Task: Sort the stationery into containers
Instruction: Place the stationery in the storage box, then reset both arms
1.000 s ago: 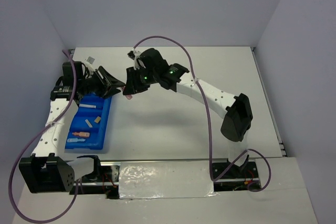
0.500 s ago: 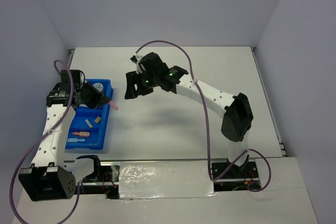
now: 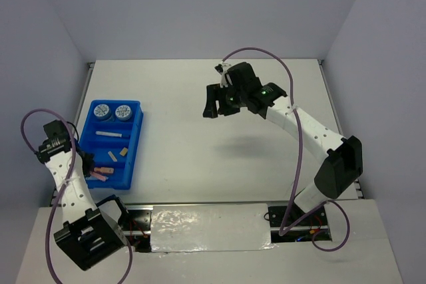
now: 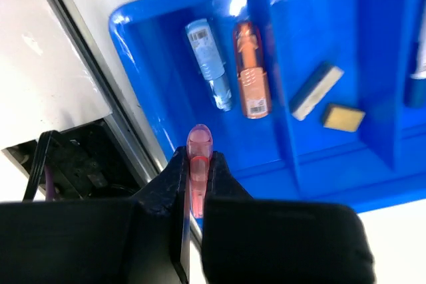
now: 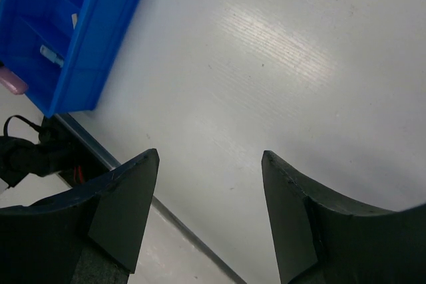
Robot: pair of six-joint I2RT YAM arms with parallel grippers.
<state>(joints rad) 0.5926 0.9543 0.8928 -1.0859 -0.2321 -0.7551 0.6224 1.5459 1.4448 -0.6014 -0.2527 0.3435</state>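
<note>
The left claw (image 4: pixel 198 159) is clamped on a pink stick (image 4: pixel 200 139) over the near end of the blue tray (image 4: pixel 143 91). There a light-blue stick (image 4: pixel 210 64) and an orange stick (image 4: pixel 251 71) lie side by side. The right claw (image 5: pixel 210 157) stands apart above the counter (image 3: pixel 200 157), well right of the tray.

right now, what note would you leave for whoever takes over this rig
Left hand: shut on the pink stick, above the near end of the blue tray.
Right hand: open, empty, over the table right of the tray.
Done: patterned tubs in the far compartment, white pen next, grey block and tan block after it, light-blue stick and orange stick in the near one.
Left: release the pink stick, probably beside the other sticks.
</note>
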